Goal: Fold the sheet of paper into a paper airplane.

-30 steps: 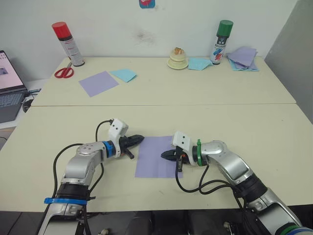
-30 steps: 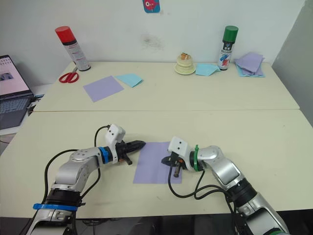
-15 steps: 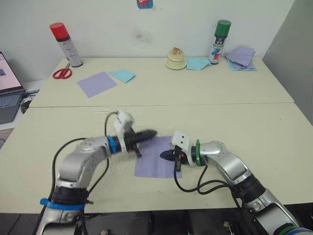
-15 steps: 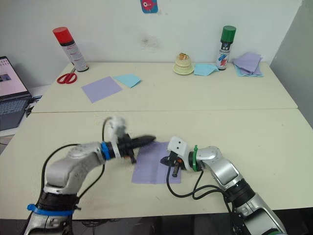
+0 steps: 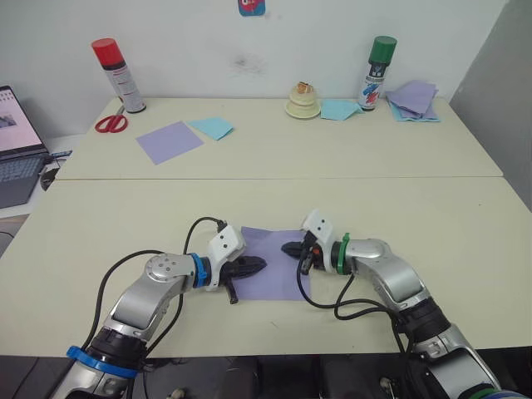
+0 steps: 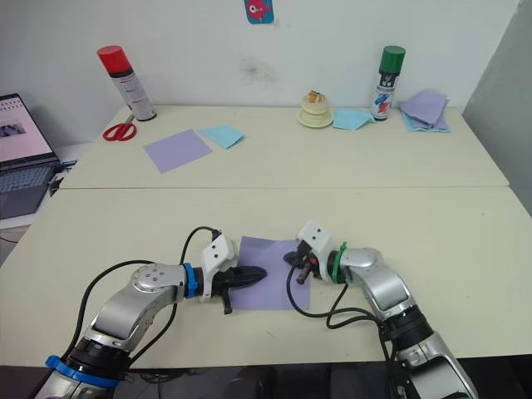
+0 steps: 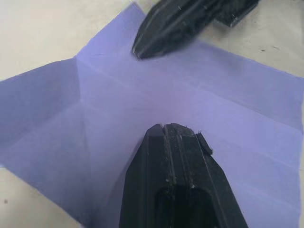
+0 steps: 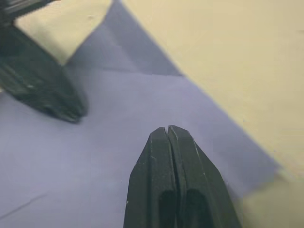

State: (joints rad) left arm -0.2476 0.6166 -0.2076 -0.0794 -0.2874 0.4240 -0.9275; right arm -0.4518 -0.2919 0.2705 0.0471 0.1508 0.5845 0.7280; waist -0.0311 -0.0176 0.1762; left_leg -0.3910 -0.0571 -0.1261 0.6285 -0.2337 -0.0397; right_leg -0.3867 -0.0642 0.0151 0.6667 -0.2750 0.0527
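Centrally, the left pincer [image 5: 259, 264], fingers pressed together and holding nothing, rests its tip on the near-left part of the sheet of paper [image 5: 274, 262]; the right pincer [image 5: 287, 248], likewise closed and empty, meets the sheet's far-right part. Both tips point inward, facing each other across the sheet, near but not touching. The creased lavender sheet, its far-left part bent up, lies open between them, not yet folded, about equally close to either arm. It rests on the pale tabletop [image 5: 100, 224], near the front edge. Well beyond stand two spray cans [image 5: 116, 75], scissors [image 5: 108, 123], further coloured sheets [image 5: 168, 141] and a laptop [image 5: 17, 141].
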